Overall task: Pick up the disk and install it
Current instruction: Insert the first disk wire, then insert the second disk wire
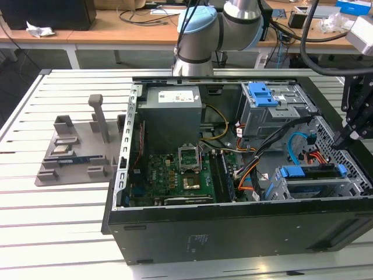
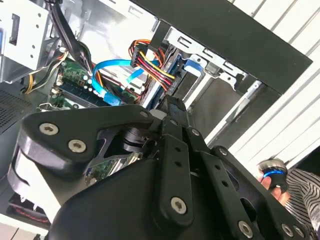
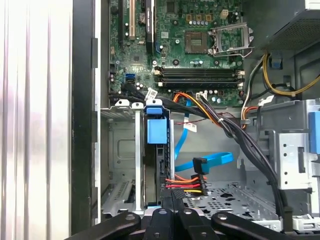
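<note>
Black and jointed, the gripper (image 1: 340,142) had its two matte fingers (image 3: 163,216) closed flat together, nothing pinched between them. Their tips stood at the end of the disk (image 3: 155,150), just beside a plug (image 3: 186,186) fed by red, yellow and black wires; whether they pressed on either could not be told. The disk sat edge-up in a slot of the perforated grey metal cage (image 1: 326,188), toward the exterior view's lower right, its blue plastic carrier showing at both ends (image 1: 309,171). A glossy blue ribbon cable (image 3: 210,161) curled near it. The arm (image 1: 204,35), smooth silver tube with pale blue joint caps, rose behind the case at the top of the exterior view, and the wrist hung over the case's right side with the gripper slanting down into it. The case (image 1: 233,233) was a black steel box lying open on a white slatted table (image 1: 58,221), with a green circuit board (image 1: 169,175) on its floor.
</note>
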Controlling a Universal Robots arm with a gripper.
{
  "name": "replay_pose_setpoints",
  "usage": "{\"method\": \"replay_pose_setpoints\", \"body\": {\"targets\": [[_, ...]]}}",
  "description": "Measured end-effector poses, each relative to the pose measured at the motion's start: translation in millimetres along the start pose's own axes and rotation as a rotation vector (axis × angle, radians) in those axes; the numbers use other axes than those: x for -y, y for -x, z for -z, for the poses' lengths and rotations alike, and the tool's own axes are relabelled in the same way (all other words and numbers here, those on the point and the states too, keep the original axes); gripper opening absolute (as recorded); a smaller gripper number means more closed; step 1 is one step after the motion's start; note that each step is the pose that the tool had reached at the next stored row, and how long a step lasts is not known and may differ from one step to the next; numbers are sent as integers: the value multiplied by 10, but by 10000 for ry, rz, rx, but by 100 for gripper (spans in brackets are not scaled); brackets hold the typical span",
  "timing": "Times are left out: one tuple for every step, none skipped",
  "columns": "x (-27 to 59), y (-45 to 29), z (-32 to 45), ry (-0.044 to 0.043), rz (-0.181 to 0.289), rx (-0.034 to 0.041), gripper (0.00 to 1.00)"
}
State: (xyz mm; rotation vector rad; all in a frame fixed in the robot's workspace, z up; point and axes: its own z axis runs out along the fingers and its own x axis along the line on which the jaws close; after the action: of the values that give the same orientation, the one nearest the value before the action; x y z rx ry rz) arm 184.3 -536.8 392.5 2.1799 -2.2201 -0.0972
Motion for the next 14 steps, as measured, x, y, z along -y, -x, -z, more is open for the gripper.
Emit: {"method": "replay_pose_setpoints", "body": {"targets": [[-1, 0, 9, 0, 0, 3, 11], [-1, 0, 9, 1, 1, 11, 11], [0, 0, 10, 1, 1, 10, 11], [0, 0, 11, 0, 1, 9, 11], [-1, 0, 11, 1, 1, 9, 11], [-1, 0, 11, 0, 1, 9, 11], [-1, 0, 11, 0, 1, 9, 11], [-1, 0, 11, 0, 1, 9, 11], [-1, 0, 11, 0, 1, 9, 11], [-1, 0, 11, 0, 1, 9, 11], [-1, 0, 11, 0, 1, 9, 11], [-1, 0, 11, 0, 1, 10, 11], [-1, 0, 11, 0, 1, 10, 11], [-1, 0, 11, 0, 1, 10, 11]]}}
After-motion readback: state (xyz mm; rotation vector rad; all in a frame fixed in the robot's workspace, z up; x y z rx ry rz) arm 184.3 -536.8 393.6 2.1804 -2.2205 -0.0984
